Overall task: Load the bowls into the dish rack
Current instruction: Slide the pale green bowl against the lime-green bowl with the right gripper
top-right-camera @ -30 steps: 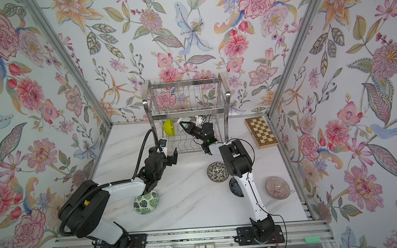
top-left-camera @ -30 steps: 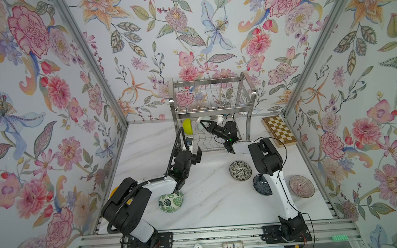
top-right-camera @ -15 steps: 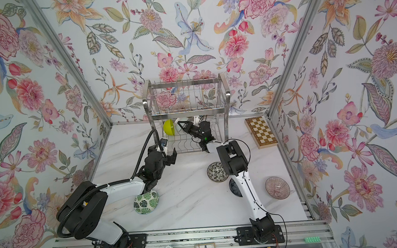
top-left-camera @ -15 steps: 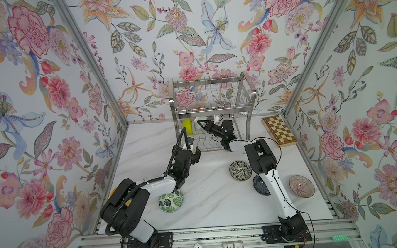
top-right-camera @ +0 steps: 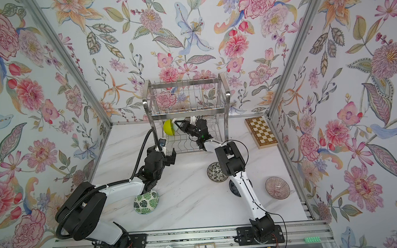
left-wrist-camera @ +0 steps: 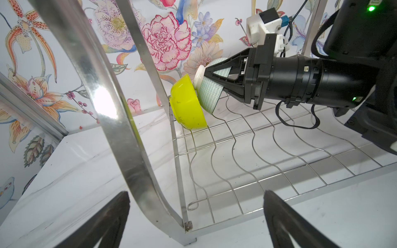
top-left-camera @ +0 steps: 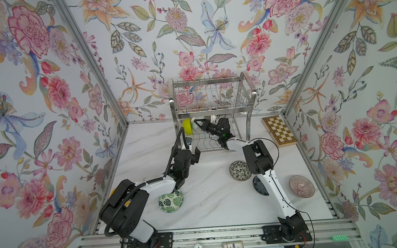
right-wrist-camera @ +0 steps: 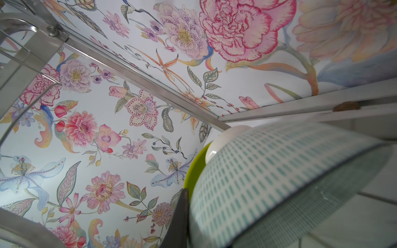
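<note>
Left gripper: the left gripper (left-wrist-camera: 196, 216) hangs with fingers spread wide and empty, just outside the curved steel handle of the two-tier shiny wire dish rack (top-left-camera: 212, 109).
Lime bowl: a smooth lime-yellow plastic bowl (left-wrist-camera: 188, 105) stands on edge in the lower tier's wavy wire slots, at the rack's left end.
Step in hand: the right gripper (left-wrist-camera: 211, 70) pinches the rim of a pale aqua dash-patterned ceramic bowl (left-wrist-camera: 209, 94), tilted against the lime one.
Next move: probably lowering it until a slot takes the rim, then letting go.
Waiting on the marble table: a green-leaf white bowl (top-left-camera: 171, 201), a black-white floral bowl (top-left-camera: 239, 170), a dark navy bowl (top-left-camera: 258, 186) and a pink lined bowl (top-left-camera: 301, 186).
</note>
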Controlling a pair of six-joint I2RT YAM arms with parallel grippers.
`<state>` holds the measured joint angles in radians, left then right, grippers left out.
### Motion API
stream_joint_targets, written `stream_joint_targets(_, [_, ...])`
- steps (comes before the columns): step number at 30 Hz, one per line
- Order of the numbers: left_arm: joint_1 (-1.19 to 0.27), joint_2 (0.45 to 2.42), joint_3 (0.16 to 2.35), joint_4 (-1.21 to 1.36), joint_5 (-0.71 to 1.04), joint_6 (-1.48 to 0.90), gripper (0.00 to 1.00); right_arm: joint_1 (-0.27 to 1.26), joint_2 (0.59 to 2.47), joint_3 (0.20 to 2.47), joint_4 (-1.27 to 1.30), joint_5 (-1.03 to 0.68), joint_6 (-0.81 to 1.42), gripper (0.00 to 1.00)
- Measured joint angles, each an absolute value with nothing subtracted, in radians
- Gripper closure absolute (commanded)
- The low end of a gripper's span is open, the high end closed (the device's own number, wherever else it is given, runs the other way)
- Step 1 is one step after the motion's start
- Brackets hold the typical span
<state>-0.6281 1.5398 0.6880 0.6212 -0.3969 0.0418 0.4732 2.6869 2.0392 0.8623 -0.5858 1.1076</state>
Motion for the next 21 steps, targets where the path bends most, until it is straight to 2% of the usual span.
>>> stream_joint_targets(7, [-0.613, 1.478, 0.643, 0.613, -0.397, -0.024, 0.01, 0.485, 2.708, 2.096, 0.818, -0.588, 1.103, 1.0])
stream_joint_targets(21, [-0.602, 1.475, 0.641, 0.605, -0.397, -0.058, 0.01, 0.5, 2.724, 2.114, 0.757, -0.594, 1.042, 1.0])
